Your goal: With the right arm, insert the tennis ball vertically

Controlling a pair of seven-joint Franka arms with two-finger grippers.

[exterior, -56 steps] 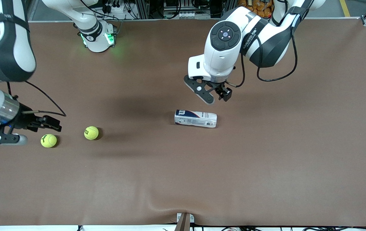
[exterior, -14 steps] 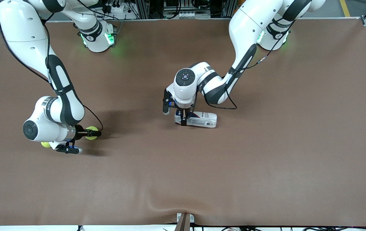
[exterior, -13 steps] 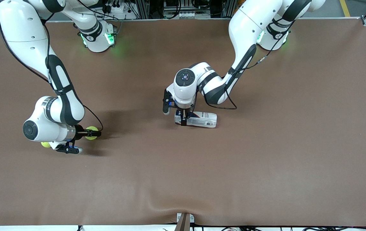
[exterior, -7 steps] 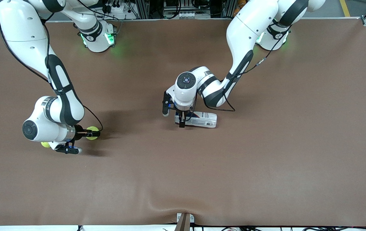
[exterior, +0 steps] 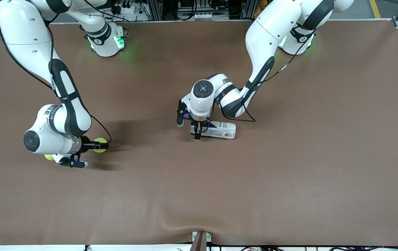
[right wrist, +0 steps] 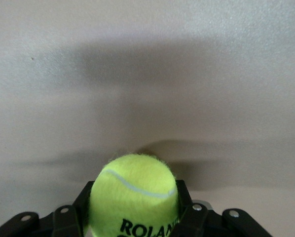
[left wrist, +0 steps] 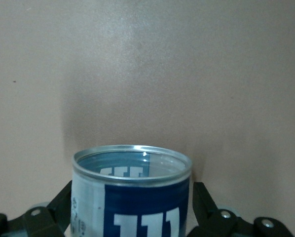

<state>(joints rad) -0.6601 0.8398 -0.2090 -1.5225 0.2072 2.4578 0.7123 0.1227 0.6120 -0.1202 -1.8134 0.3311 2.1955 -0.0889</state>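
Observation:
A yellow-green tennis ball (exterior: 100, 145) (right wrist: 132, 190) rests on the brown table toward the right arm's end. My right gripper (exterior: 98, 145) (right wrist: 133, 210) is shut on it, one black finger (right wrist: 83, 202) pressed to each side. A blue-and-white ball can (exterior: 220, 130) (left wrist: 132, 197) lies on its side mid-table, its open mouth showing in the left wrist view. My left gripper (exterior: 197, 128) (left wrist: 131, 210) is open and straddles the can's open end, a finger (left wrist: 202, 200) on either side.
A second tennis ball (exterior: 48, 157) peeks out from under the right arm's wrist, beside the held one. The brown mat (exterior: 289, 174) has a wrinkle near the front edge (exterior: 181, 223), by a small bracket (exterior: 200, 240).
My right gripper's fingers have closed onto the tennis ball. The left gripper has come down and turned to the can's open end; the can has not moved.

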